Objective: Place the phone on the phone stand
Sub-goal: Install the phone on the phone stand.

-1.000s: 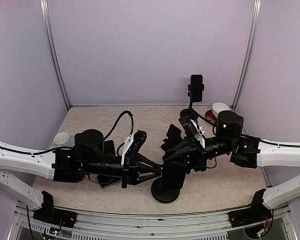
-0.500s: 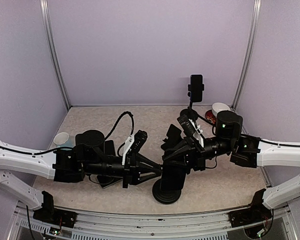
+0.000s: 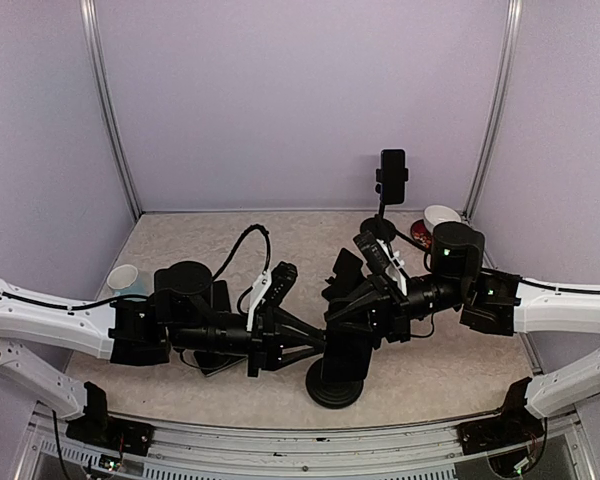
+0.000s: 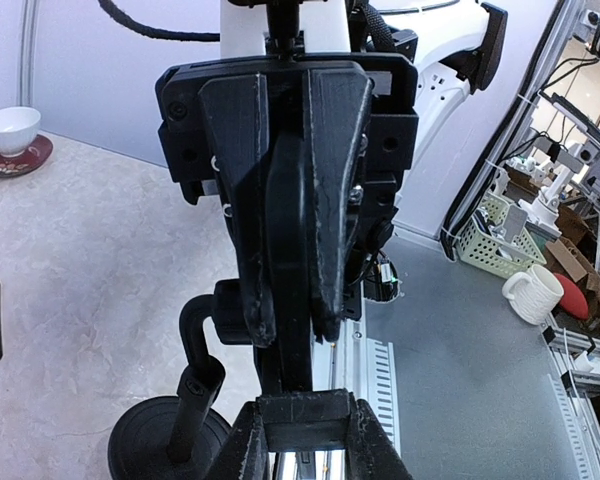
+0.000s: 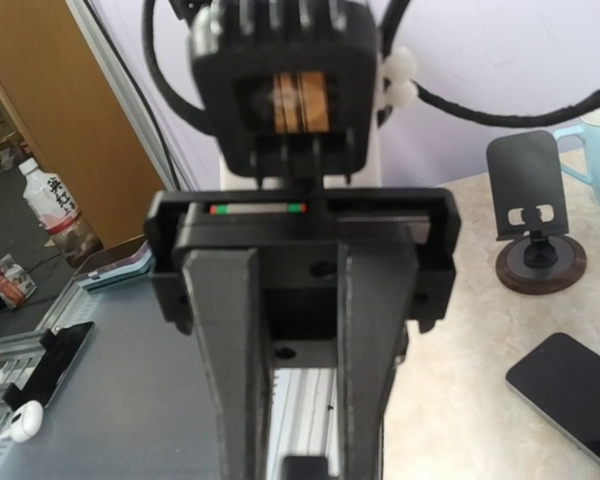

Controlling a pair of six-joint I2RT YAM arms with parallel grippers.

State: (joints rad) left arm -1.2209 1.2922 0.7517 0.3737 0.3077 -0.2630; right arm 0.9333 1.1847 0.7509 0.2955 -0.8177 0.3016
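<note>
The phone (image 5: 572,395) lies flat on the table (image 3: 230,240), apart from the stand (image 3: 332,385) on the left gripper's (image 3: 305,343) side (long axis slanting across the right wrist view), so that gripper looks nearer. It is narrow, pinching the stand's head. The right gripper (image 3: 352,318) has its tips closed on the stand too.

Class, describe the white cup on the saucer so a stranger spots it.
Go to the table's far right corner. Beside the tall stand's base sits a white cup. Unlike the left-edge cup, it rests on a dark red saucer.
</note>
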